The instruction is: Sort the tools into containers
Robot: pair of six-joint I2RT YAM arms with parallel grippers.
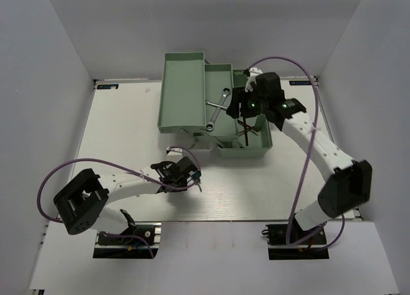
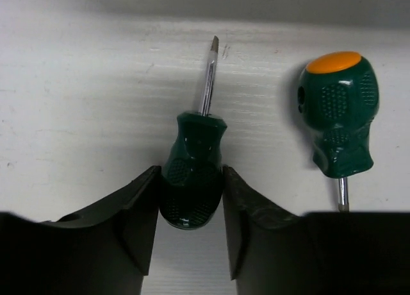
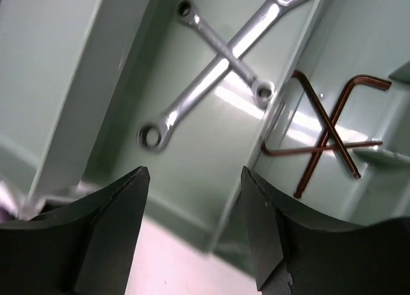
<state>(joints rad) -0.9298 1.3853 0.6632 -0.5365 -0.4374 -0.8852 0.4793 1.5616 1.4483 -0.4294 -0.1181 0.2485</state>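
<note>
Screwdriver handle sits pinched between the left hand's fingers, shaft pointing away.

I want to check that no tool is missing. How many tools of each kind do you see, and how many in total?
Screwdrivers: 2
Wrenches: 2
Hex keys: 2 clear, perhaps a third
Total: 6, perhaps 7

Left arm: low, elbow bent, reaching rightward.
Left gripper: fingers pressed against both sides of a green screwdriver.
Right arm: stretched forward, wrist tilted down.
Right gripper: jaws wide apart.
</note>
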